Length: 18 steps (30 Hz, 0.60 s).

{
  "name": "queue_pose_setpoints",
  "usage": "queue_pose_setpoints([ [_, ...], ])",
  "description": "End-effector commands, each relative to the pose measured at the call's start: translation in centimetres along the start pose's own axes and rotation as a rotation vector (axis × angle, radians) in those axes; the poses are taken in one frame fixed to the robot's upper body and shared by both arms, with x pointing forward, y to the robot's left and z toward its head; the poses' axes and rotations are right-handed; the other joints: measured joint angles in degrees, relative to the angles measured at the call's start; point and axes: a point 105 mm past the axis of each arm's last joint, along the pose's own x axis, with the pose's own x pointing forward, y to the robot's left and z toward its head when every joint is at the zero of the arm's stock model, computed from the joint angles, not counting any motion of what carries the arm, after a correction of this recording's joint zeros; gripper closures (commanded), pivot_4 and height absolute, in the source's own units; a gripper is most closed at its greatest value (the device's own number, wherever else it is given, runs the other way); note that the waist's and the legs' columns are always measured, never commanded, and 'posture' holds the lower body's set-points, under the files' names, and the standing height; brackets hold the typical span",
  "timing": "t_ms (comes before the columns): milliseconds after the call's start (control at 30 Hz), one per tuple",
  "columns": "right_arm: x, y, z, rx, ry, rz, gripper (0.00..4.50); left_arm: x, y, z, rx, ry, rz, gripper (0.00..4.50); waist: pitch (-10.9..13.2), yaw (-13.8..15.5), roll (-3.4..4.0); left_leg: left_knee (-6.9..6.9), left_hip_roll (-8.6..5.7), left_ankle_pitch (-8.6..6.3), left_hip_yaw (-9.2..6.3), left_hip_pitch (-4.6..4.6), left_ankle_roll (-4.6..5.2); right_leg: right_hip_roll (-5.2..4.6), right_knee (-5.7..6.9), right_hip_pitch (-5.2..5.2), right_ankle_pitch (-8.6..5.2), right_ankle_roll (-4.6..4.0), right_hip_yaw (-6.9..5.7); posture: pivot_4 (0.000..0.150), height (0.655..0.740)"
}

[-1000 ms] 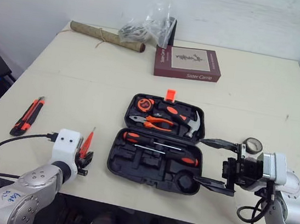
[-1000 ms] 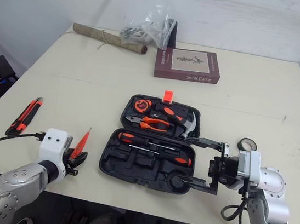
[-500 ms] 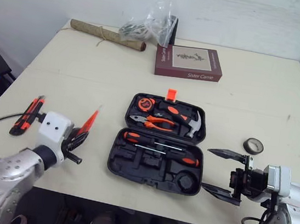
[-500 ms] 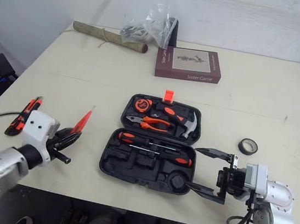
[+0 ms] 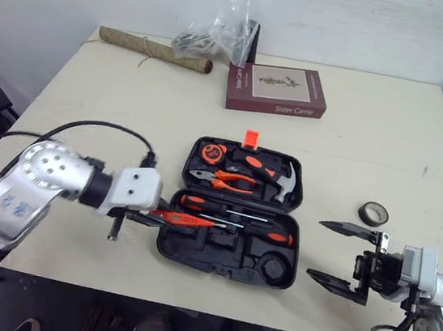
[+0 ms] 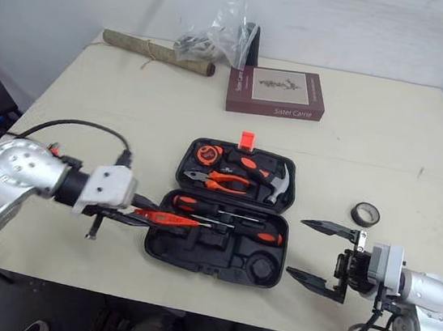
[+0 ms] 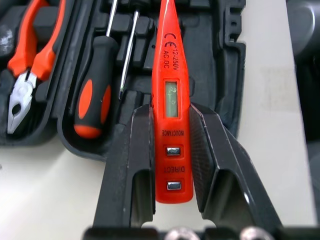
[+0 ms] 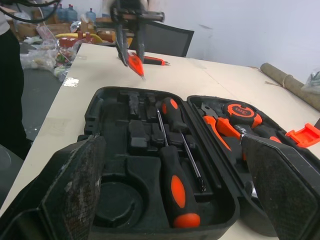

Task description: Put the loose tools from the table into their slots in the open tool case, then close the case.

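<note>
The tester pen [image 7: 170, 125] is of glossy orange plastic, smooth, with a small clear window. The tool case [image 5: 194, 248] is matt black moulded plastic. The screwdriver [image 7: 95, 85] has a bright metal shaft and a smooth black-and-orange handle. The pads [image 8: 80, 185] of the right gripper [image 5: 316, 249] look rough and grainy. The table [image 5: 93, 83] is matt.

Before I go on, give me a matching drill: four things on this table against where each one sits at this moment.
Things
1. tester pen
2. tape roll
3. pliers
4. book

Places
A. in the far half of the tool case
B. lying on the table to the case's right, outside it
C. at the table's far side, beyond the case
D. clamped in the left gripper, over the case's near half

Pairs: 1-D, 2-B, 3-A, 4-C
</note>
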Motion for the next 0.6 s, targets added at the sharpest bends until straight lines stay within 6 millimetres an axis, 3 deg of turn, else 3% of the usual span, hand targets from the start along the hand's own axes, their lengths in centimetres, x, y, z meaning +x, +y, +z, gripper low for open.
queue_pose_setpoints([
  [33,0.6,-0.1,2.0,-0.036,-0.008,0.008,0.00,1.5,0.6,0.0,0.022,0.044,-0.069,4.20,0.05,0.10,-0.08,0.04,0.01,0.00,-0.01,-0.04,0.00,0.02,0.00,-0.02,0.01,0.01,-0.01,0.150,0.7400],
  [267,1.5,0.3,3.6,-0.035,0.003,0.004,0.00,3.3,2.7,-0.3,0.014,0.125,-0.056,4.20,0.14,0.17,-0.23,0.10,0.04,0.01,-0.02,-0.06,-0.01,0.07,0.07,-0.07,0.02,0.05,0.00,0.150,0.7400],
  [600,1.4,0.7,3.5,-0.022,0.018,-0.017,0.00,4.8,1.9,0.4,0.006,0.150,-0.114,4.20,0.21,0.17,-0.36,0.20,0.04,0.01,-0.05,-0.08,0.01,0.05,0.13,-0.06,0.03,0.07,0.00,0.150,0.7400],
])
